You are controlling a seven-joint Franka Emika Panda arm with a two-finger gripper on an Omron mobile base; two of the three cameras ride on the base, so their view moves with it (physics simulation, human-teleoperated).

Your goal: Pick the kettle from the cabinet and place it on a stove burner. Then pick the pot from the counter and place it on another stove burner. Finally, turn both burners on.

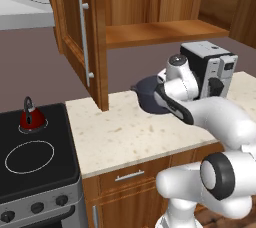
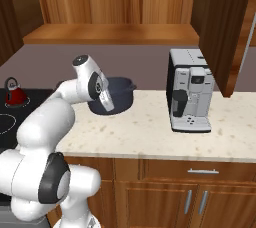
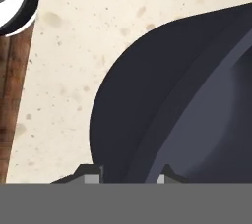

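Observation:
The red kettle [image 1: 31,118] [image 2: 15,93] stands upright on the small stove burner [image 1: 20,129] at the back of the black cooktop. The dark blue-grey pot [image 1: 146,92] [image 2: 120,92] [image 3: 197,95] is over the beige counter [image 1: 125,137] [image 2: 150,132], below the open cabinet [image 1: 160,32]. My gripper [image 3: 129,173] is shut on the pot's near rim, one fingertip outside the wall and one inside. Whether the pot rests on the counter or hangs just above it, I cannot tell.
The largest burner circle [image 1: 29,156] lies in front of the kettle, with black knobs [image 1: 37,207] along the stove front. A coffee machine [image 1: 212,67] [image 2: 189,89] stands on the counter right of the pot. The cabinet door [image 1: 75,27] hangs open above the counter's left end.

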